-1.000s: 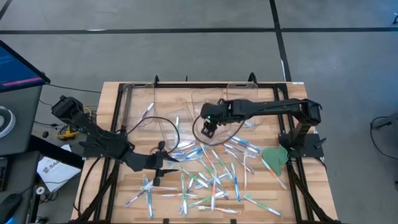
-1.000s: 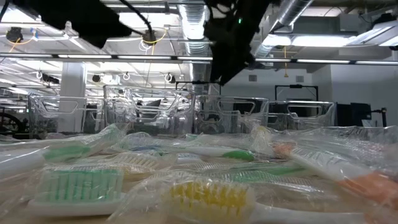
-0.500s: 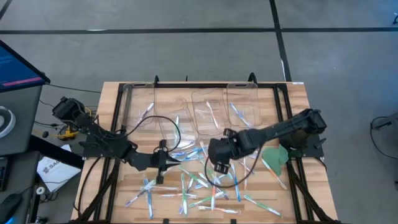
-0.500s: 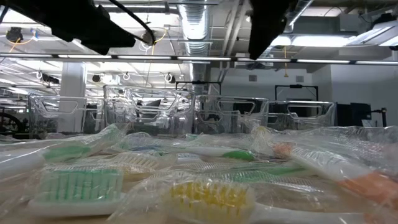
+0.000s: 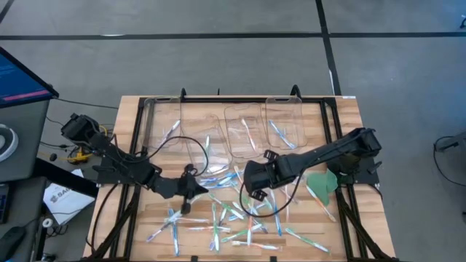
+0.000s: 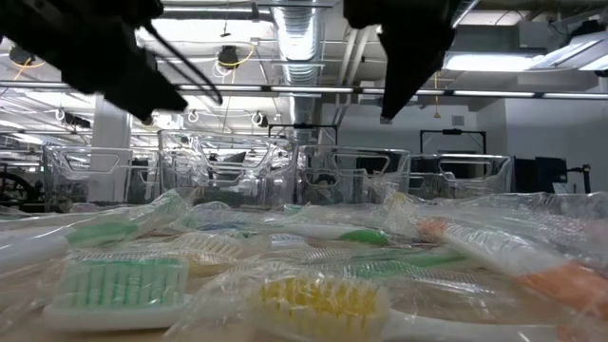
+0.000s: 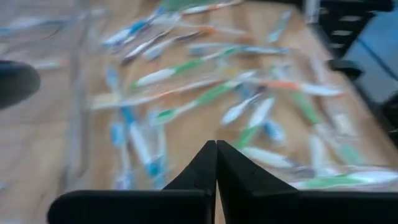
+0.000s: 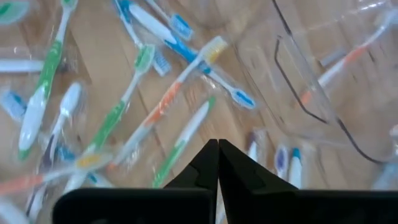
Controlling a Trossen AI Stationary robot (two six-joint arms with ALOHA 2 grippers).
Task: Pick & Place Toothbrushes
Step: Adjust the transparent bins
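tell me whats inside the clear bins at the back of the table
The clear bins each hold a toothbrush or two, seen through the plastic from above. The glare hides exact counts.

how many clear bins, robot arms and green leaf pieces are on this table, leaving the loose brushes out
clear bins: 4
robot arms: 2
green leaf-shaped piece: 1
total: 7
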